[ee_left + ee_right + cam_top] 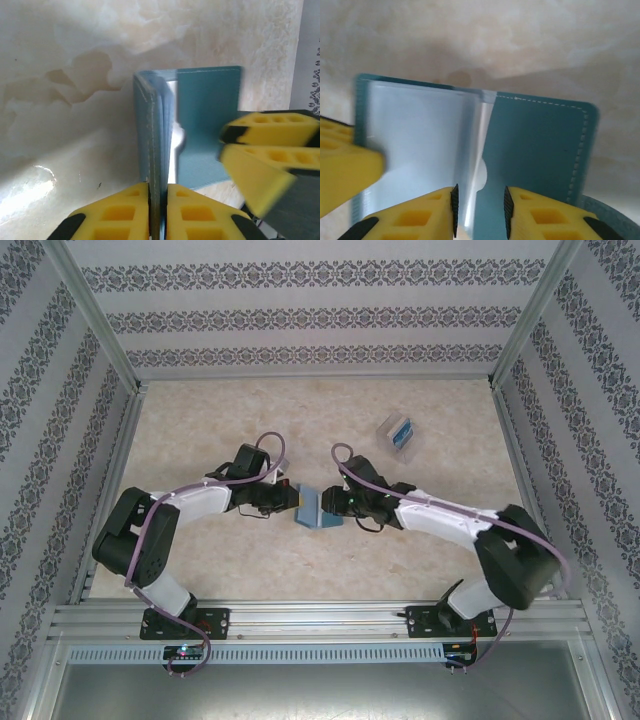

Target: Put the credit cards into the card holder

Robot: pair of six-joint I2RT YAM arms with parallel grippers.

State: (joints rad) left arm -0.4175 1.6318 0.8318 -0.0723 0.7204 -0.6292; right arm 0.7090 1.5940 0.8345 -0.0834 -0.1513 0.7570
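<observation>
Left end effector (158,187) pinches the card holder (207,125) cover, upright mid-counter (200,430). Right end effector (480,195) is narrow, straddling a pocket, not clamped. Credit cards (398,432) sit far-right; I judge the right arm nearer.

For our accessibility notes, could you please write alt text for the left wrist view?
The left pincer is clamped on one cover's edge of an open teal card holder, with the marbled table behind it. The right pincer reaches in from the right at the holder's other flap.
</observation>
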